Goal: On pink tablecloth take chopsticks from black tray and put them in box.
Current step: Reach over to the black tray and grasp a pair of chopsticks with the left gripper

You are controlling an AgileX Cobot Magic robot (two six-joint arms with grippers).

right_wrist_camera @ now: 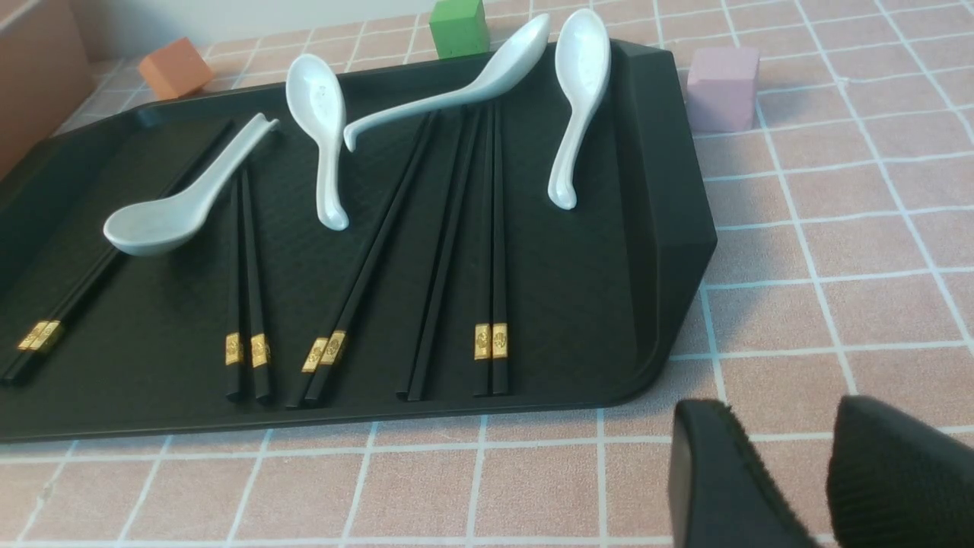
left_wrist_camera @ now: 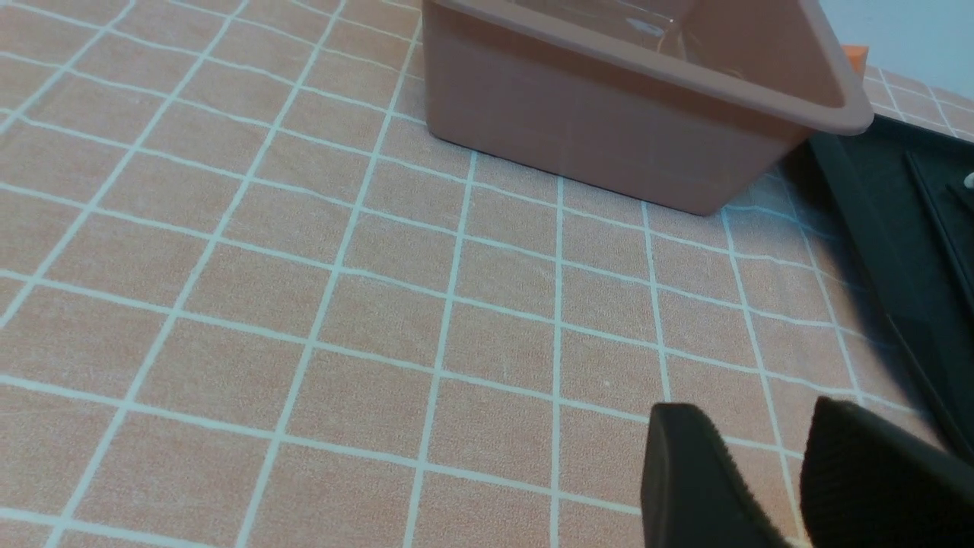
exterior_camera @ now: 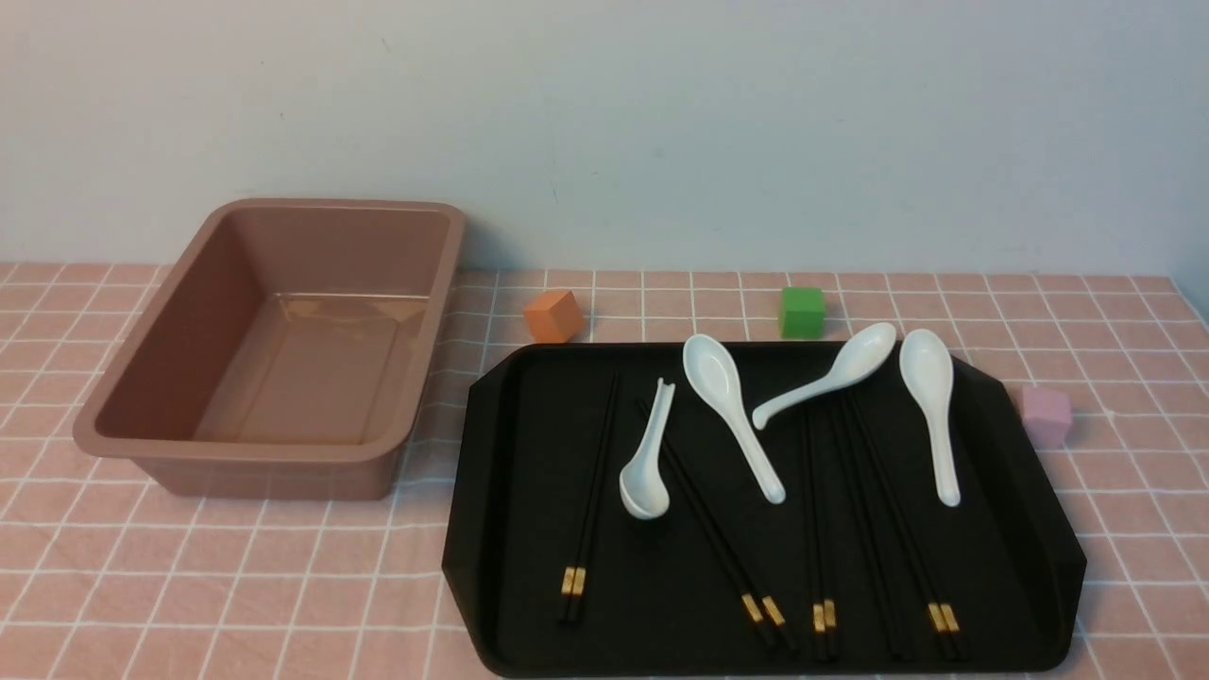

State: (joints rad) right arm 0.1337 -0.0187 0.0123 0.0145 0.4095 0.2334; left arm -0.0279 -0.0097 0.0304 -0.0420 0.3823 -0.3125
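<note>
Several pairs of black chopsticks with gold bands lie lengthwise on the black tray, which sits on the pink tablecloth. The chopsticks on the tray also show in the right wrist view. The empty box stands left of the tray. My left gripper hangs open over bare cloth, short of the box and beside the tray's edge. Open and empty too, my right gripper is over the cloth just off the tray's near right corner. Neither gripper shows in the front view.
Several white spoons lie on the tray, some across the chopsticks. An orange cube and a green cube stand behind the tray. A pink cube sits at its right. A pale wall closes the back.
</note>
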